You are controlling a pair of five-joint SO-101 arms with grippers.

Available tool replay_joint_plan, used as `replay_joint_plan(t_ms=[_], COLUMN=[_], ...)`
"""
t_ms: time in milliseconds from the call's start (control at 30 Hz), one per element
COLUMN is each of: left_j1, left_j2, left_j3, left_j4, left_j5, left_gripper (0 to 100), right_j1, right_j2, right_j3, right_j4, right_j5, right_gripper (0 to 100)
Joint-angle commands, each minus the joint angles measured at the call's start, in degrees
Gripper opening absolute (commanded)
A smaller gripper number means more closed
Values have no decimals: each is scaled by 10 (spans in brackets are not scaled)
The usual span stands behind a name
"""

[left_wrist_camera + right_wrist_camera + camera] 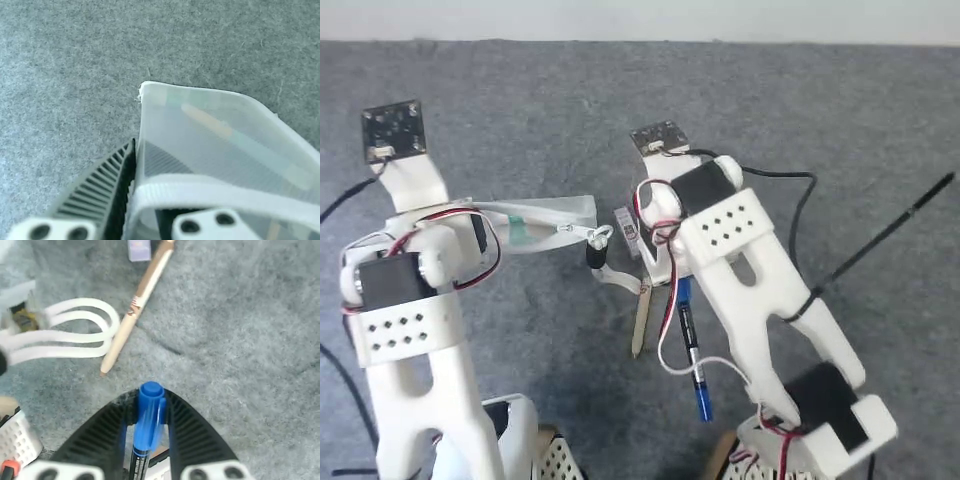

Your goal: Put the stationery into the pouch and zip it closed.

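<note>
A grey felt table carries a tan pen and a lilac block.

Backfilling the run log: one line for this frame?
left hand: shut on pouch | right hand: shut on blue pen | tan pen, small block: on table, outside pouch

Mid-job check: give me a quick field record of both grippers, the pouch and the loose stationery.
pouch: translucent, items showing inside
left gripper: shut on the pouch's edge
right gripper: shut on the blue marker, at its capped end
tan pen: loose on the grey carpet, between the arms
small lilac block: on the carpet near one end of the pen
left to do: marker, pen and block still outside the pouch
</note>
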Motion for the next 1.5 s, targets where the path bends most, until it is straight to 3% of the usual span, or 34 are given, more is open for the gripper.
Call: replay_joint_plan(t_ms=[0,400,1100,1467], left_j1=[-2,-2,-2,-2], left_j2=[2,2,2,2], left_j3=[-5,-5,-3,-3], left_j4=[-22,-22,-22,-22], left_j5=[8,8,8,8], left_gripper=[11,11,12,12], right_j1=[-22,-27,-28,-121], right_j2=[-65,-194,-390,-400], right_j3=[-7,-9,-7,-7], right_j4=[23,-5,-194,-285], right_j5=[17,15,15,18], right_gripper=[7,7,7,7])
